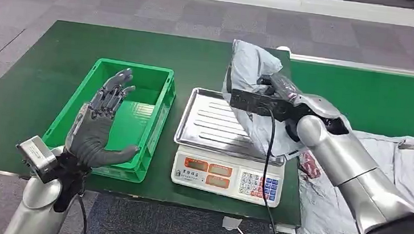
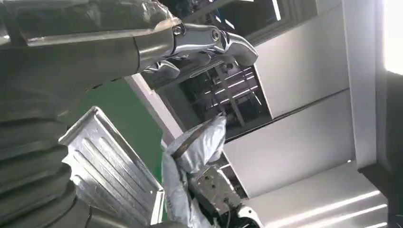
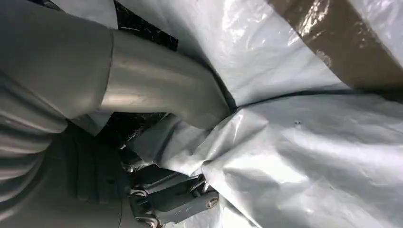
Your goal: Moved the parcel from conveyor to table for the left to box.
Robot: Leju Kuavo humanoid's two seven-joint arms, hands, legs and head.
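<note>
**Two hands, one grey parcel held over the scale**

Two hands show in the head view. The right hand (image 1: 273,92) grips the crumpled grey plastic parcel (image 1: 250,64), holding it up above the far right part of the ribbed steel weighing tray (image 1: 207,120). The right wrist view brings what the head view cannot: the thick grey thumb (image 3: 161,92) pressed into the glossy film (image 3: 309,156), darker fingers (image 3: 176,199) curled against it from the other side, and a strip of brown tape (image 3: 342,52) across the wrapping.

The left hand (image 1: 98,126) holds nothing; it stands raised with the palm turned toward the parcel and the fingers spread, in front of the green plastic crate (image 1: 155,126). From its own wrist view the silvery fingers (image 2: 209,40) reach out apart, and beyond them the tray (image 2: 109,166) and the parcel (image 2: 197,145) appear side on, the parcel's lower part hanging just beside the tray's edge; whether it touches the metal cannot be told.

The tray sits on a white electronic scale with orange displays and a blue keypad (image 1: 227,179), just right of the crate, both on the green tabletop (image 1: 36,77). To the right lies the green conveyor belt (image 1: 378,99), with more grey plastic bags (image 1: 411,171) heaped on its near end beside the right arm.
</note>
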